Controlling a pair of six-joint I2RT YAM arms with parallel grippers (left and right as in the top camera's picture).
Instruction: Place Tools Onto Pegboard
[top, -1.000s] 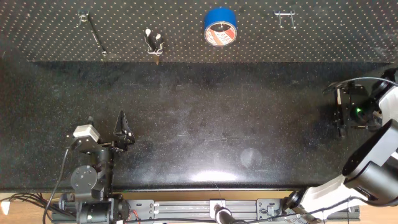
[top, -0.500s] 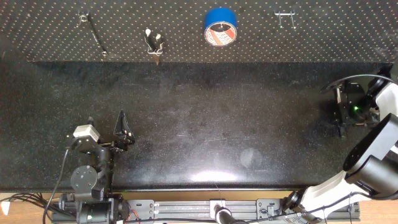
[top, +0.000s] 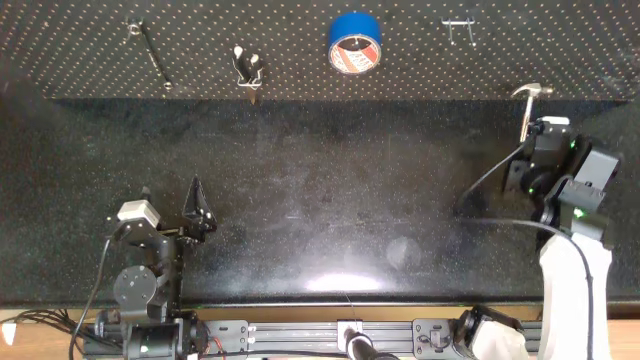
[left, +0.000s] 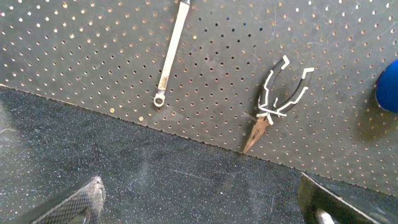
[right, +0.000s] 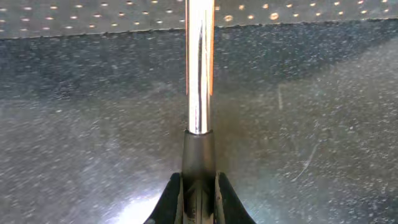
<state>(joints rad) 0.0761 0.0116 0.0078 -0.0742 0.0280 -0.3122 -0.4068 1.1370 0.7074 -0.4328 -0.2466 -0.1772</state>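
Note:
My right gripper (top: 537, 133) is shut on a hammer (top: 527, 104) at the table's right, its metal head pointing toward the pegboard (top: 300, 70). In the right wrist view the fingers (right: 171, 199) clamp the black handle, and the shiny hammer shaft (right: 200, 68) runs straight away from my right gripper (right: 199, 196) toward the board's edge. On the board hang a wrench (top: 152, 52), pliers (top: 247, 68) and a blue tape roll (top: 354, 44). A bare double hook (top: 458, 30) sits at the board's right. My left gripper (top: 197, 212) rests open at the lower left; the left wrist view shows the wrench (left: 170, 56) and pliers (left: 273, 102).
The black tabletop (top: 330, 200) stretches between both arms. A cable (top: 490, 175) trails from the right arm over the table. The pegboard's lower edge (top: 300, 98) runs across the back.
The right arm has swung up from the table's right edge and turned toward the pegboard, now holding the hammer with its head up. The left arm has not moved.

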